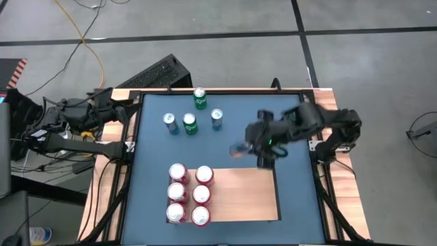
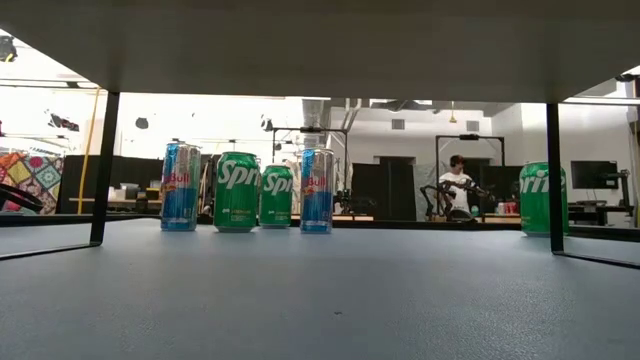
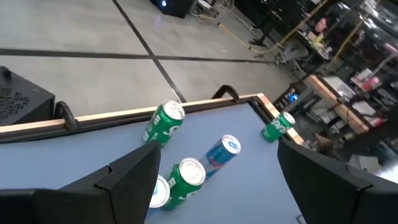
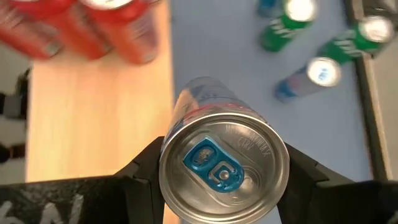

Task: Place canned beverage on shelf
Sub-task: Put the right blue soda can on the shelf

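Aluminium-walled, smooth and probably dent-prone, the slim can (image 4: 217, 165) is clamped at mid-body by the right gripper (image 1: 263, 152) above the shelf (image 1: 249, 195) edge; grip firmly, not crushingly.

The right arm reaches in from the bench's right side, bent at the elbow, its wrist angled down over the middle of the bench. The right gripper (image 4: 224, 177) has its two dark fingers clamped on a can. The left arm waits folded off the bench's left edge, the left gripper (image 3: 217, 180) spread wide, holding nothing.
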